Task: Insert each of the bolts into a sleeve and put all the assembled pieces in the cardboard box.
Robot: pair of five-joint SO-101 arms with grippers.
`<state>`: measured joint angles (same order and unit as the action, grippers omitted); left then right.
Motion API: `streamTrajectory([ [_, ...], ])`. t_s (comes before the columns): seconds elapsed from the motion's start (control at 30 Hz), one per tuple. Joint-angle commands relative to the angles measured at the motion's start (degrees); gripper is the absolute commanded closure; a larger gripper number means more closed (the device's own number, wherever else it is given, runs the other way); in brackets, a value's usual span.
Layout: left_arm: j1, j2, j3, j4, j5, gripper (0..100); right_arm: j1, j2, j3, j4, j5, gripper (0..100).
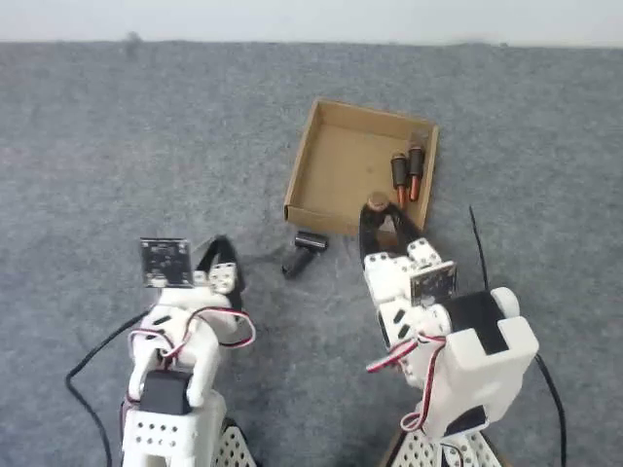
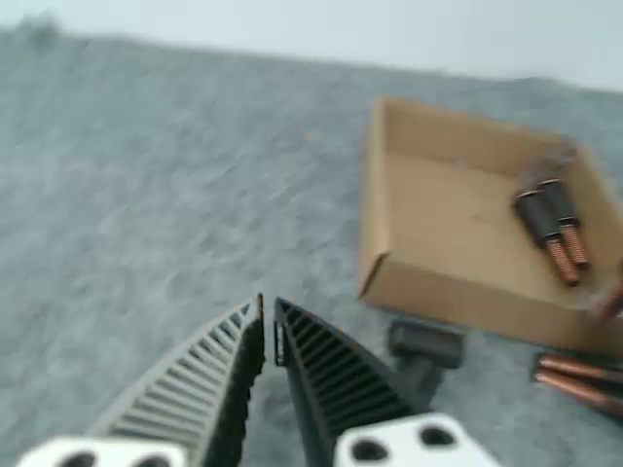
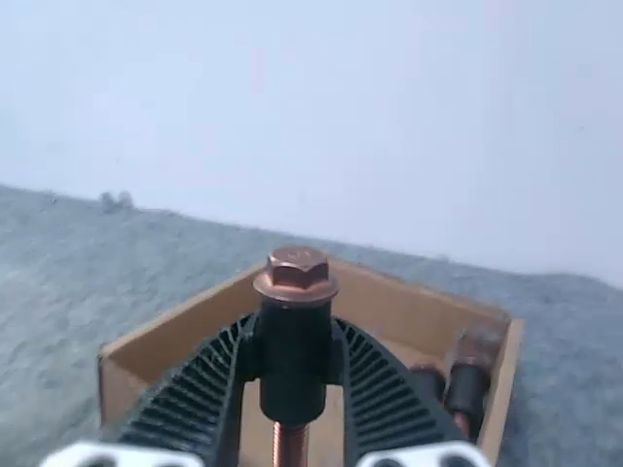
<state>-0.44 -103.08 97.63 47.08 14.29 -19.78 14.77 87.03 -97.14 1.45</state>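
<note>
The right hand (image 3: 292, 326) is closed firmly on a black sleeve (image 3: 292, 375) with a copper bolt (image 3: 295, 272) through it. The bolt's head is up and its thread pokes out below, and the piece is held upright at the near wall of the cardboard box (image 1: 343, 165). Two finished pieces (image 1: 407, 175) lie side by side against the box's right-hand wall in the high view. The left hand (image 2: 270, 316) is all but closed and holds nothing, sitting low over the grey counter (image 1: 146, 146). A loose sleeve (image 1: 310, 239) lies just outside the box's front wall, with another dark piece (image 1: 295, 263) right beside it (too small to tell what).

The assembly looks small, stiff and light, but it is round and smooth, so it would likely roll once released. The sleeve is probably only slipped on, so gripping across its middle, as now, seems the safe hold. Pinching the thread could let the sleeve slide off.
</note>
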Motion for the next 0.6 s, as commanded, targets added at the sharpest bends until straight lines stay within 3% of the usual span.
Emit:
streamTrajectory([
  [0.0,-6.0,-0.7,-1.1,8.4,-0.3,98,2.4,-0.9,-6.6,-1.2,0.7,99.1],
  [0.07,-7.4,-0.6,-1.1,13.3,-0.3,98,3.1,-0.8,-8.7,-1.0,0.7,99.1],
  [0.23,-13.3,-0.7,-1.1,13.9,-0.3,98,3.6,-0.9,-15.3,2.1,2.2,99.1],
  [0.4,-13.3,-0.7,-1.1,13.9,-0.9,98,4.1,-0.9,-24.4,16.1,10.7,99.1],
  [0.57,-13.3,-0.7,-1.1,13.9,-6.2,98,4.1,-0.9,-32.5,28.0,12.0,99.1],
])
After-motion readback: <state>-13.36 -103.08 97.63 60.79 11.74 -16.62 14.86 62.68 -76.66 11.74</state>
